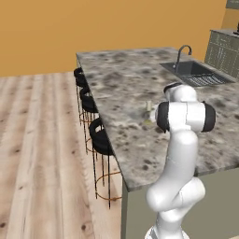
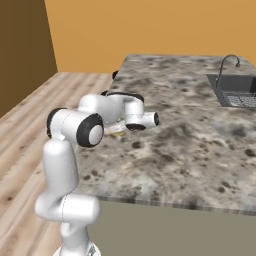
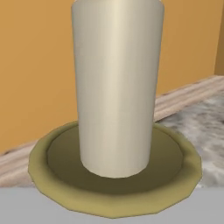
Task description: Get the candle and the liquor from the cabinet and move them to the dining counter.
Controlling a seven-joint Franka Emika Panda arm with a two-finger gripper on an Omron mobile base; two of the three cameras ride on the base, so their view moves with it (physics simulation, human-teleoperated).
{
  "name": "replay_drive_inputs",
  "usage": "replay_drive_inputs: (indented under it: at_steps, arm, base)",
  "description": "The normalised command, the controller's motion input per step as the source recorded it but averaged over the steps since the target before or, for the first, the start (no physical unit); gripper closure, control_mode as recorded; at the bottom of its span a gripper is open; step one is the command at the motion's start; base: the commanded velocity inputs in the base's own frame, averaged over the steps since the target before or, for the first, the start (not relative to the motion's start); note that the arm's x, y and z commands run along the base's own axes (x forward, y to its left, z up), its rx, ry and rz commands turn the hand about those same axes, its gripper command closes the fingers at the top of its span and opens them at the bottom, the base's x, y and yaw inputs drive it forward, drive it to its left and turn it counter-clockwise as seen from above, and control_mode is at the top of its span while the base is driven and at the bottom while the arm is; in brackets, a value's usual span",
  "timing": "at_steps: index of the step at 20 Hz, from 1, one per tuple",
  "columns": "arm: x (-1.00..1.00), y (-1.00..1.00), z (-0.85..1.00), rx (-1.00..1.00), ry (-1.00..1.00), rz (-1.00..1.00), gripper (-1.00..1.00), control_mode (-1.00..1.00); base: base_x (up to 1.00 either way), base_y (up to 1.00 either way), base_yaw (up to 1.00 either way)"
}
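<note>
Marble desk (image 1: 126, 79) with inset sink (image 1: 198, 73) and black stools (image 1: 100, 135) along its edge; the candle (image 1: 148, 112) stands upright on it, just beside my arm. Right base view: my hand reaches low over the desk (image 2: 200, 140); candle base (image 2: 118, 133) peeks out beneath. Hand view: cream candle (image 3: 116, 87) on brass base, very close; my fingers pinch the candle.

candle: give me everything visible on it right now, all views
The candle is a cream, matte pillar, upright, set in a dished round brass base with a faceted rim. The hand view sees it very close, top cropped, so any wick is out of frame. In the left base view it stands on the dining counter near the stool-side edge, partly hidden by the arm. Whether the fingers touch it cannot be told.
</note>
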Motion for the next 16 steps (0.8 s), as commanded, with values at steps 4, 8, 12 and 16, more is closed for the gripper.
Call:
replay_drive_inputs:
  at_steps: [4, 8, 12, 16]
  arm:
    - [0.66, 0.0, -0.23, 0.02, 0.0, 0.0, 1.0, -1.0]
    - [0.59, 0.01, -0.32, 0.0, 0.0, 0.01, 1.0, -1.0]
    - [0.37, 0.03, -0.45, 0.0, -0.08, 0.01, 1.0, -1.0]
    - [0.61, 0.0, -0.33, 0.0, 0.0, 0.0, 1.0, -1.0]
  base:
    - [0.0, 0.0, 0.0]
    - [0.0, 0.0, 0.0]
    - [0.0, 0.0, 0.0]
    - [0.0, 0.0, 0.0]
